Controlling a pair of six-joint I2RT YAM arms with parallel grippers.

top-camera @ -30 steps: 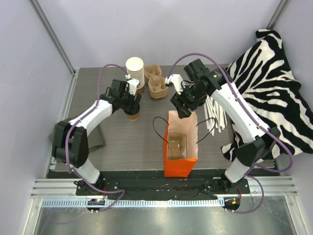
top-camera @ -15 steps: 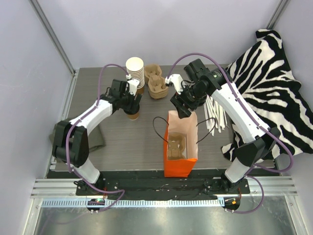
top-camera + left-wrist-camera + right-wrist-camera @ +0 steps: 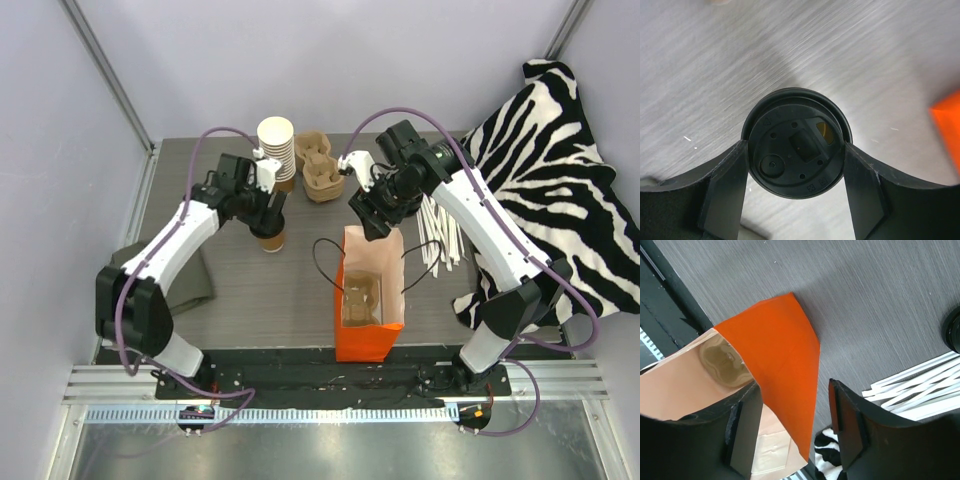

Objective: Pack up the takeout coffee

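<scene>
The takeout coffee (image 3: 271, 240), a brown paper cup under a black lid (image 3: 795, 134), is behind and to the left of the bag. My left gripper (image 3: 266, 222) comes down over it and is shut on it, one finger pressed against each side of the lid (image 3: 795, 147). The orange paper bag (image 3: 368, 345) stands open in the middle. My right gripper (image 3: 375, 225) is open astride the bag's far wall (image 3: 785, 340), one finger inside and the other outside (image 3: 795, 385). A pulp cup carrier (image 3: 360, 295) lies in the bag's bottom (image 3: 722, 360).
A tall stack of lidless cups (image 3: 277, 145) and spare pulp carriers (image 3: 318, 168) stand at the back. White straws (image 3: 440, 235) lie right of the bag beside a zebra cloth (image 3: 560, 150). A grey cloth (image 3: 195, 280) lies at the left.
My left arm has shifted, its elbow swinging out to the left, with the coffee still in its grip. The right arm has stayed over the bag's far wall.
</scene>
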